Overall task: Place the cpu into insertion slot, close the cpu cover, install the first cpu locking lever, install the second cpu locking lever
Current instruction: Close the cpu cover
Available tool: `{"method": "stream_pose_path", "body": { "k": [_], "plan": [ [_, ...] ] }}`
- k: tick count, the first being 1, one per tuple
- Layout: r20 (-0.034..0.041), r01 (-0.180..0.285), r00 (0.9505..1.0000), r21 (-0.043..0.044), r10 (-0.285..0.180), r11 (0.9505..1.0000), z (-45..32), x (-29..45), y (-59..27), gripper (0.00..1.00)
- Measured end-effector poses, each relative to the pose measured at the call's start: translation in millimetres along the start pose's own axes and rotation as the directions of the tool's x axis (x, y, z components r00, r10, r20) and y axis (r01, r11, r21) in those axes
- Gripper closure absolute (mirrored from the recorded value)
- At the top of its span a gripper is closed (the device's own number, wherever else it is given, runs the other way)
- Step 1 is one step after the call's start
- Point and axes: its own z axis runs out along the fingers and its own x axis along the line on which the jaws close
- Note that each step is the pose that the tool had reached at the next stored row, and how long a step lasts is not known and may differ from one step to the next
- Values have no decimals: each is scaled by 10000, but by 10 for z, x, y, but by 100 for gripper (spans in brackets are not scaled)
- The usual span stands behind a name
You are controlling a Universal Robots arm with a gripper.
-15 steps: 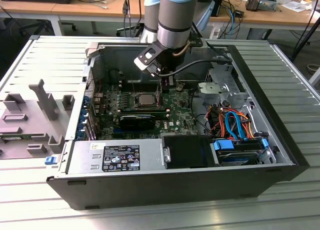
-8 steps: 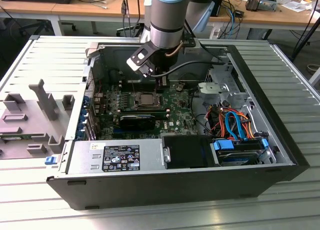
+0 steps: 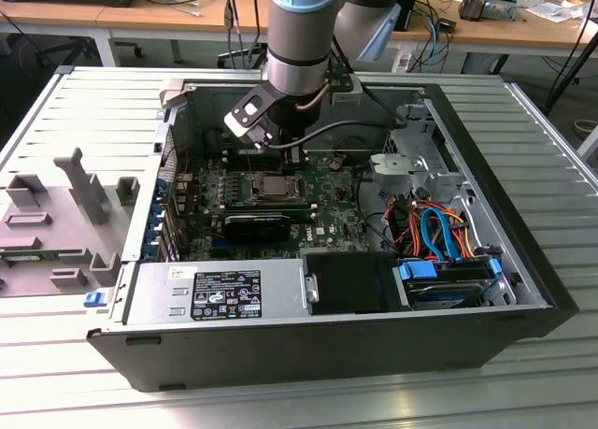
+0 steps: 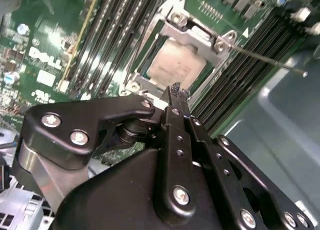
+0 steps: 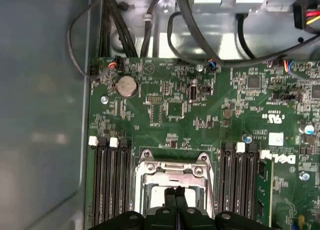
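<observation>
Beyond the closed gripper (image 4: pixel 176 92), the second wrist view shows the cpu (image 4: pixel 172 64).

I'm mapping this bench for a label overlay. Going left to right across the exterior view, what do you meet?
Grey plastic fixture blocks → square silver-rimmed insertion slot → black rectangular box → orange and blue cables.

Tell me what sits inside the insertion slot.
The cpu: its silver top shows through the cpu cover cut-out. Its edges lie under that frame, and the gripper covers one corner.
</observation>
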Motion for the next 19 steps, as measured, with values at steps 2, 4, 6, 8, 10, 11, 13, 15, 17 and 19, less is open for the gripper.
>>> {"method": "stream_pose_path", "body": {
  "k": [2,4,6,8,10,11,13,15,17,19],
  "plan": [
    [-72,4,10000,-7,-4,10000,16,-5,-63,89],
    [-99,24,9999,-5,-24,10000,29,-9,-91,89],
    [-130,130,9998,3,-130,9999,56,-14,-137,89],
    [-148,166,9998,5,-166,9999,75,-15,-180,89],
    [-169,184,9997,2,-184,9998,90,-16,-215,89],
    [-175,189,9997,4,-189,9998,96,-19,-232,89],
    [-183,197,9996,5,-197,9998,112,-24,-251,89],
    [-183,203,9996,5,-203,9998,128,-26,-252,89],
    [-184,206,9996,5,-206,9998,152,-28,-253,89],
    [-185,207,9996,5,-207,9998,172,-29,-254,89]
  ]
}}
